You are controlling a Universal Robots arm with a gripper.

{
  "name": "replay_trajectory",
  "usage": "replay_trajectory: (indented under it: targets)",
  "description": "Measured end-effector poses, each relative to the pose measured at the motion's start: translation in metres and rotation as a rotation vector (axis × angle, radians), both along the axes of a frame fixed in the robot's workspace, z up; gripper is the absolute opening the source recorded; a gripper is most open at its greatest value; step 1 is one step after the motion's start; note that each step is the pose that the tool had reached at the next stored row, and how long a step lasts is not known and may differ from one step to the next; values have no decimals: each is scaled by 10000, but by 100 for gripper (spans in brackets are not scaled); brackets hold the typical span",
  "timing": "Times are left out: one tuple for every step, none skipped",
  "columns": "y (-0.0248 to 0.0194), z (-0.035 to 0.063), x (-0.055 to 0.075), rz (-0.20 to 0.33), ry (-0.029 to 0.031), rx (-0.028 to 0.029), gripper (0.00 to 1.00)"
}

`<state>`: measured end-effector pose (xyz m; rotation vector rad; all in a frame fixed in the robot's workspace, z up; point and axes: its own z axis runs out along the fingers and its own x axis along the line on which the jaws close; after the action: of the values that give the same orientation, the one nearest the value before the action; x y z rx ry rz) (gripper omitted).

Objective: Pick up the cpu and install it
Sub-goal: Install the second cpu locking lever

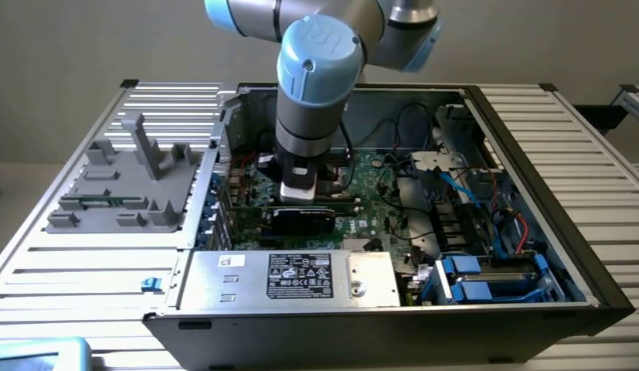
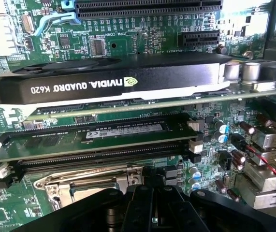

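I cannot tell where the cpu is. It may be hidden under the gripper [image 2: 152, 208], whose black body hangs just over the metal socket frame [image 2: 79, 186] on the green motherboard [image 2: 142, 38]. The claw is shut, but I cannot tell if it is pinching something.

In the exterior view, the gripper [image 1: 298, 193] is in the middle of the frame, low inside the open computer case [image 1: 525, 154]. It is close above the board, right beside the black graphics card [image 1: 304, 219].

I cannot tell if the claw holds a chip to put in, though it is already at the socket. The putting-in part needs the chip to go down flat and lined up with the frame, with no tilt and no hard push.

The black graphics card [image 2: 108, 82] has white letters that say "NVIDIA QUADRO K620". They look upside down in the wrist view. Between that card and the socket lies a long green memory stick [image 2: 94, 135] with a label too small to read.

At the lower middle of the exterior view, a silver box [image 1: 298, 276] has a black label, also too small to read. A grey tray [image 1: 124, 185] sits at the exterior view's left.
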<state>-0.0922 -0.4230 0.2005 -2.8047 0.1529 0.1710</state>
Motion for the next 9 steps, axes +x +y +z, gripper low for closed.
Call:
replay_trajectory:
  targets:
    - [0,37,0,0,-1,1,11]
    - [0,76,0,0,0,-1,11]
    - [0,117,0,0,-1,1,11]
    - [0,162,0,0,0,0,11]
    - [0,207,0,0,0,-2,11]
    - [0,256,0,0,-1,0,11]
    - [0,301,1,0,0,-2,11]
    - [0,345,2,1,-1,0,11]
    - [0,392,3,1,0,-2,11]
